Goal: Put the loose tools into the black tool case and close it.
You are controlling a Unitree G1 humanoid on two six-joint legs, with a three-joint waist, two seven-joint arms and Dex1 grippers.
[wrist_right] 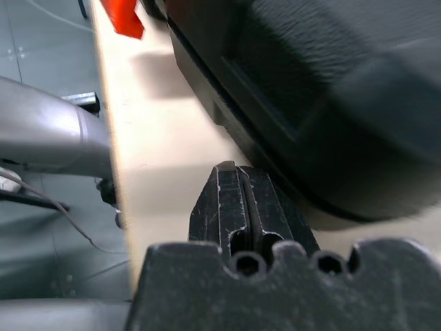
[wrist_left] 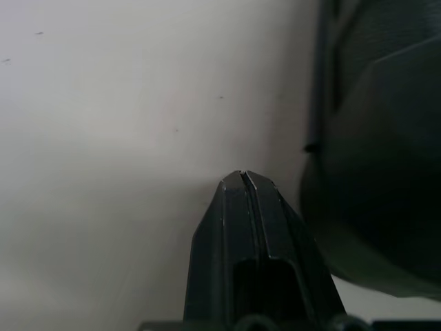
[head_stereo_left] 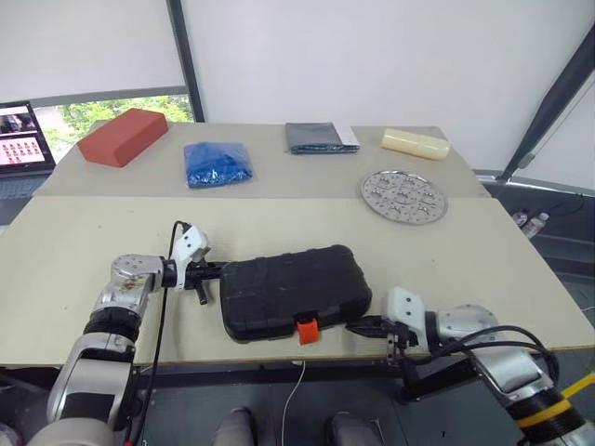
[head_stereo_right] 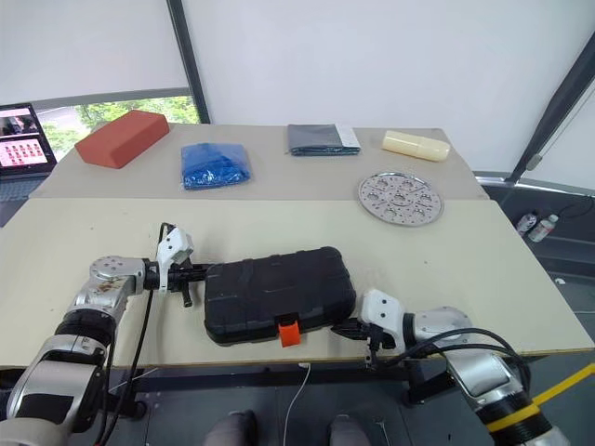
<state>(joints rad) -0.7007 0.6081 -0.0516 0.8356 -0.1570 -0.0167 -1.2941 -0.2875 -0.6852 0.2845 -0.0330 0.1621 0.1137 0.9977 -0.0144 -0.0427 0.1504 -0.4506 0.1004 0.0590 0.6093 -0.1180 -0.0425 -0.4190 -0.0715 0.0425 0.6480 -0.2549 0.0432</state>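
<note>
Two closed grippers are seen in the left eye view, one at each end of the black tool case (head_stereo_left: 293, 292), which lies shut near the table's (head_stereo_left: 74, 251) front edge with its orange latch (head_stereo_left: 307, 330) facing the robot. The left gripper (head_stereo_left: 206, 273) is pressed together, empty, at the case's left end; the right gripper (head_stereo_left: 364, 326) is likewise empty, just beside the front right corner. No loose tools are seen on the table.

Farther back, well apart from the case, a red block (head_stereo_left: 123, 137), a blue bag (head_stereo_left: 217, 163), a folded grey cloth (head_stereo_left: 321, 137), a pale bar (head_stereo_left: 415, 143) and a round perforated plate (head_stereo_left: 403, 196) are laid out; nothing stands in the way.

From the left wrist view, the fingers (wrist_left: 255, 227) are shown shut just beside the case's wall.

From the right wrist view, the shut fingers (wrist_right: 244, 207) are seen close under the case's rounded corner. The case is judged stiff, moulded, fairly light and somewhat slippery; it is best handled by its ends or the latch.
</note>
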